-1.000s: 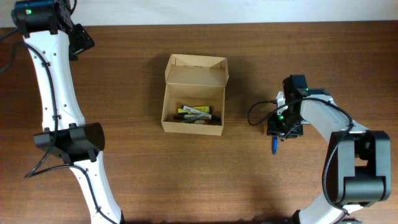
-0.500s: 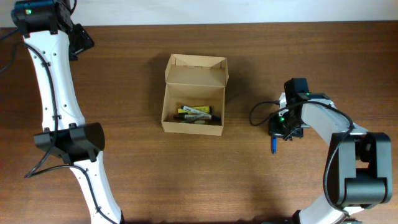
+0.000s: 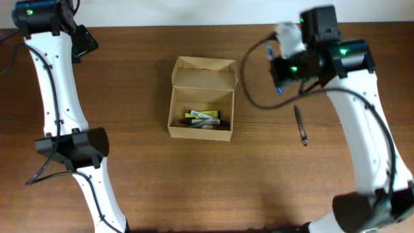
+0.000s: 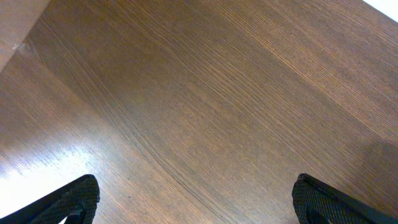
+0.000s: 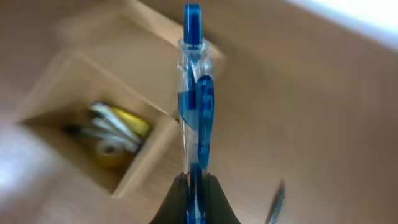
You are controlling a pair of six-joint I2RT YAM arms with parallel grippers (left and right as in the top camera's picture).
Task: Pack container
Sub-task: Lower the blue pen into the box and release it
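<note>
Inside, the open container (image 3: 199, 133) holds several pens (image 3: 206, 118), yellow and black.

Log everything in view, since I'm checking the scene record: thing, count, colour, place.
table: one, brown wood, under everything
container: one, brown cardboard, lid open, mid-table
pens: several, yellow, black, white, inside the container; exact count unclear
dark pen: one, lying on the table, right of the container
blue pen: one, in the right gripper
left gripper: one, black, open over bare table
right gripper: one, black, shut on the blue pen near the container
</note>
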